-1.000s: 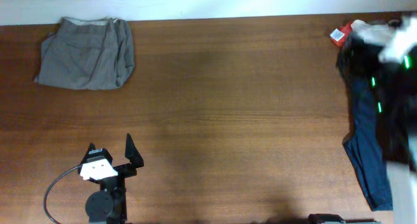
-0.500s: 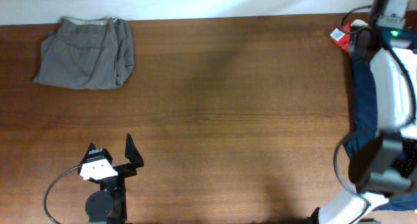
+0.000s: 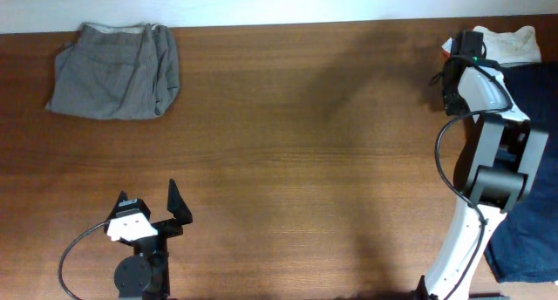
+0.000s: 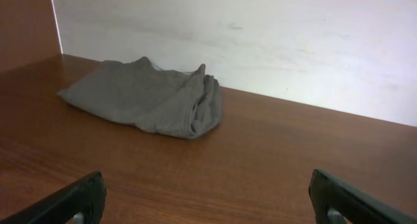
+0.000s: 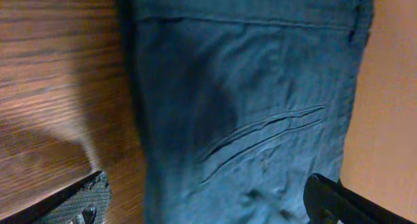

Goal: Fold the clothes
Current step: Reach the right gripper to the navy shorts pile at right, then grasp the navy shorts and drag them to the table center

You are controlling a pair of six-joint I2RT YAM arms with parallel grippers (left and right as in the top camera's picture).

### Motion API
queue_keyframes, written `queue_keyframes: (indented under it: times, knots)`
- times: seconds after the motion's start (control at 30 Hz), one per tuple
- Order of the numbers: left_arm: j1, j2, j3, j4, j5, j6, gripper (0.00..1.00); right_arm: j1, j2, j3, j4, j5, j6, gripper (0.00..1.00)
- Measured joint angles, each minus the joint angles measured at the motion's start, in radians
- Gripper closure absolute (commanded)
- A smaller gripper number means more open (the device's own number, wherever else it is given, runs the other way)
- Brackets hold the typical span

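The navy-blue shorts (image 3: 534, 160) lie along the table's right edge, partly off it. They fill the right wrist view (image 5: 247, 107), with a waistband at the top and a pocket seam. My right gripper (image 5: 208, 201) is open just above them, one finger over the wood and one past the fabric's right edge. My right arm (image 3: 478, 95) stands left of the shorts. The folded grey-khaki trousers (image 3: 115, 69) lie at the far left and show in the left wrist view (image 4: 150, 97). My left gripper (image 3: 146, 197) is open and empty, also seen in its wrist view (image 4: 208, 198).
A white piece (image 3: 510, 43) and a bit of red cloth (image 3: 450, 45) lie at the far right corner by the right arm's wrist. The brown wooden table (image 3: 305, 160) ends at a white wall along the far side.
My right arm has swung quickly over the right edge and now stands left of the shorts. The white piece has come into sight. The left arm and the trousers have not moved.
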Motion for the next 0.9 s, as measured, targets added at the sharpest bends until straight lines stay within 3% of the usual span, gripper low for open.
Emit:
queue_keyframes:
  times: [0.27, 0.3, 0.37, 0.43, 0.47, 0.57, 0.6, 0.9]
  knots:
    - [0.000, 0.000, 0.000, 0.000, 0.000, 0.000, 0.01, -0.039, 0.000, 0.000, 0.026, 0.007, -0.001, 0.04]
    - [0.000, 0.000, 0.000, 0.000, 0.000, 0.000, 0.01, -0.039, 0.000, 0.002, 0.025, 0.007, -0.001, 0.06]
    - [0.000, 0.000, 0.000, 0.000, 0.000, 0.000, 0.01, -0.039, 0.000, 0.005, 0.025, 0.006, -0.005, 0.20]
    - [0.000, 0.000, 0.000, 0.000, 0.000, 0.000, 0.01, -0.039, 0.000, 0.006, 0.024, 0.000, -0.006, 0.22]
    - [0.000, 0.000, 0.000, 0.000, 0.000, 0.000, 0.01, -0.039, 0.000, 0.006, 0.024, -0.010, -0.007, 0.29]
    - [0.000, 0.000, 0.000, 0.000, 0.000, 0.000, 0.01, -0.039, 0.000, 0.006, 0.022, -0.050, -0.013, 0.82]
    - [0.000, 0.000, 0.000, 0.000, 0.000, 0.000, 0.01, -0.039, 0.000, 0.006, 0.021, -0.061, -0.008, 0.94]
    - [0.000, 0.000, 0.000, 0.000, 0.000, 0.000, 0.01, -0.040, -0.003, 0.006, 0.020, -0.061, 0.098, 0.96]
